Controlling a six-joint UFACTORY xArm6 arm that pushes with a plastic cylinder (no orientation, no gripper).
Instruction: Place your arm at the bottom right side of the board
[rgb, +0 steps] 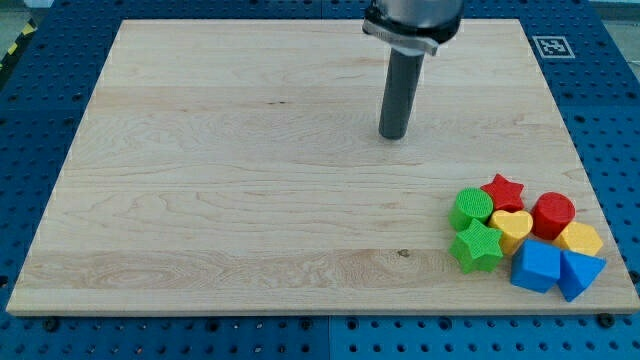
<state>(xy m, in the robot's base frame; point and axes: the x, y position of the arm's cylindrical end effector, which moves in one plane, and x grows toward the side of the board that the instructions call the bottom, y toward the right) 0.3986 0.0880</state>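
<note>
Your tip (394, 136) sits on the pale wooden board (250, 180), no gripper on it, nothing held, well up-left of the block cluster at the board's bottom right corner. Cluster, all touching: green cylinder (472, 208), red star (503, 190), yellow heart (512, 226), red cylinder (552, 214), green star (478, 246), yellow block (582, 239) partly hidden, blue cube (537, 265), blue wedge-like block (581, 271). Rod top is cut off.

Tool tip (393, 136) toward board (250, 200) top, blocks (525, 235) clustered at bottom right, well apart.

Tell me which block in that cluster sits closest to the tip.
The green cylinder; the red star, topmost in the cluster, is slightly farther from my tip.
</note>
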